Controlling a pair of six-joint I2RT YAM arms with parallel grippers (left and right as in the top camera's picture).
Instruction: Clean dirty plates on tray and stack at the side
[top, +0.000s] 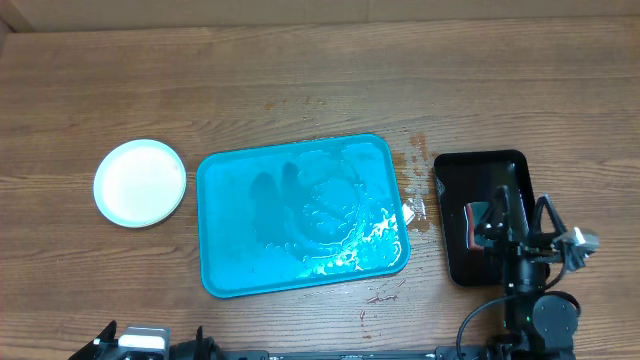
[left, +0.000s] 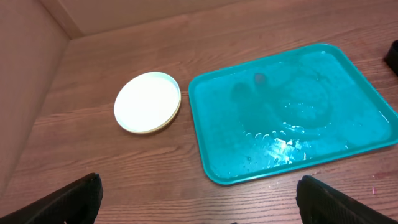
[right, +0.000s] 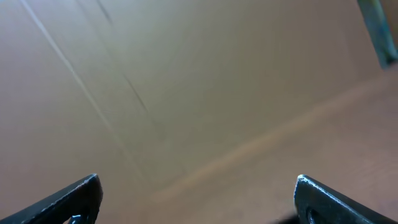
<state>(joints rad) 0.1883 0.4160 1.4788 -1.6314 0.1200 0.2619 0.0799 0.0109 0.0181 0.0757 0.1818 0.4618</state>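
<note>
1. The left claw (left: 199, 182) hung spread and empty; the right claw (right: 198, 180) was spread too, facing a wall (right: 186, 74).
2. The plates (left: 148, 101), seemingly stacked, sat on the surface (left: 124, 162) ahead-left of the left claw, beside the wet tray (left: 292, 112).
3. The task looked nearly done; the next move called only for drawing both claws back.

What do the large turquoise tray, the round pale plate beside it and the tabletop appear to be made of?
The large turquoise rectangular tray looks like glossy moulded plastic: sharp glare, rounded raised rim. The small round pale plate seems smooth plastic, though melamine is possible. The tabletop shows brown wood grain, perhaps laminate.
</note>
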